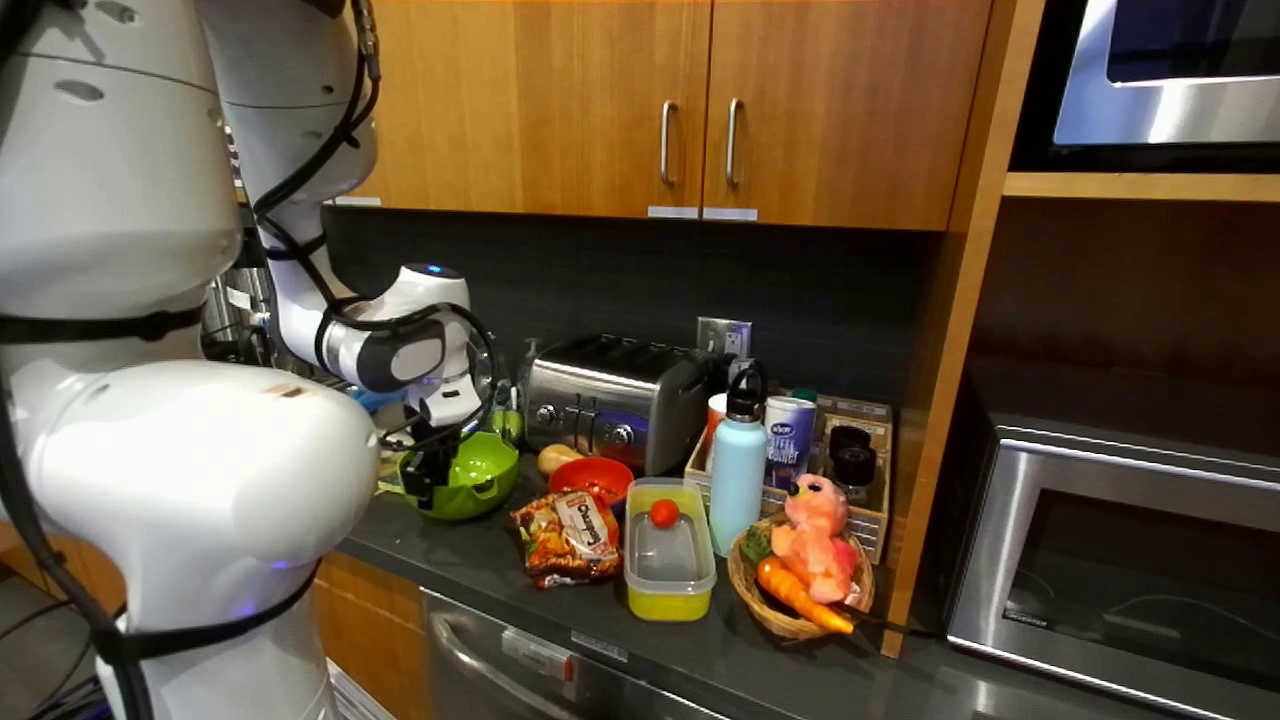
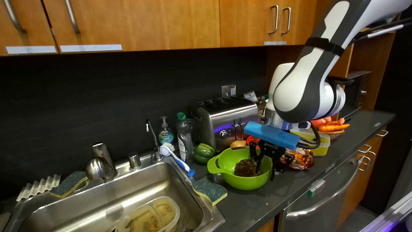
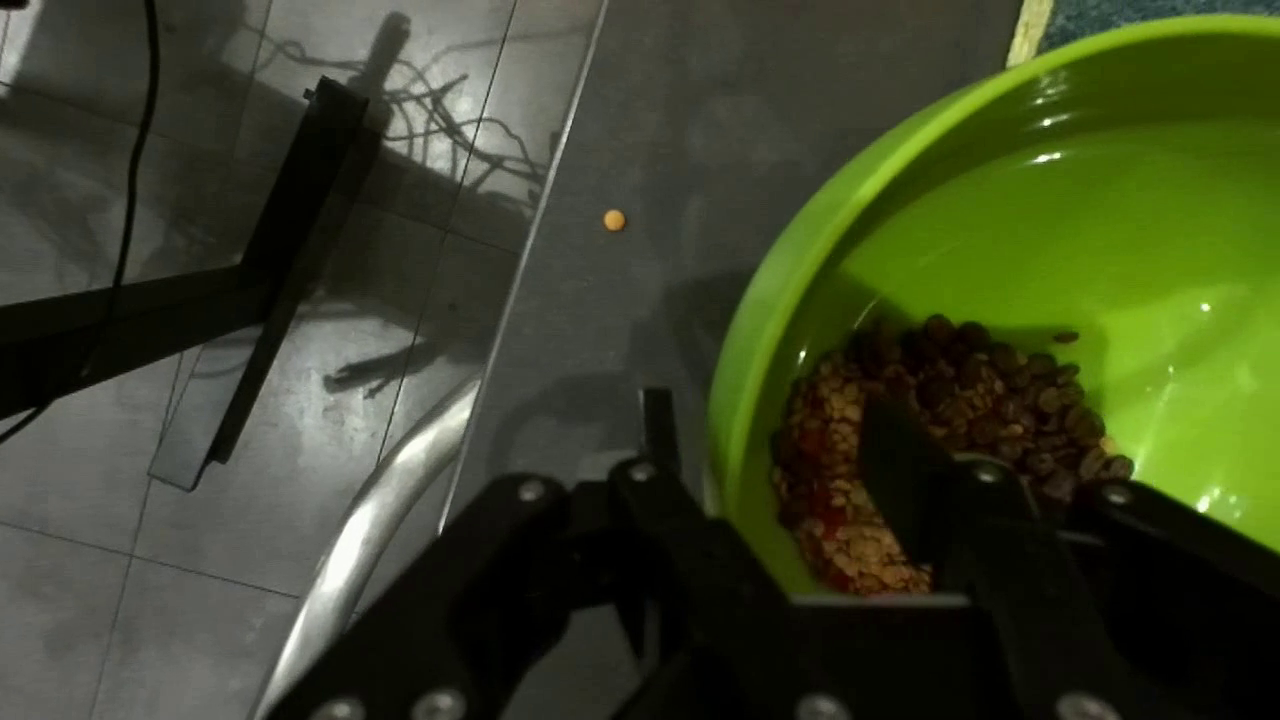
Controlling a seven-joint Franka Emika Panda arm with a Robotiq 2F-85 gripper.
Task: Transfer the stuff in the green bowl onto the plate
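The lime-green bowl (image 2: 244,183) (image 3: 1130,220) stands on the dark counter beside the sink. The stuff (image 2: 245,168) (image 3: 1010,390) in it is a heap of dark brown, tan and some red bits against the near wall. My gripper (image 3: 770,412) points down over the bowl's rim, its jaws spread apart. One finger (image 3: 660,430) hangs outside the wall above the counter; its partner is inside, over the heap. The rim passes between them with gaps visible on both sides. In an exterior view, the bowl (image 1: 490,462) is partly behind the gripper. The plate is out of view.
A snack bag (image 1: 570,535), red bowl (image 1: 600,468), clear box (image 1: 672,600), blue bottle (image 1: 737,480) and basket (image 1: 760,610) line the counter. Behind stands a toaster (image 2: 231,119). A sponge (image 2: 210,190) and the sink (image 2: 190,180) adjoin the bowl. The counter edge is close.
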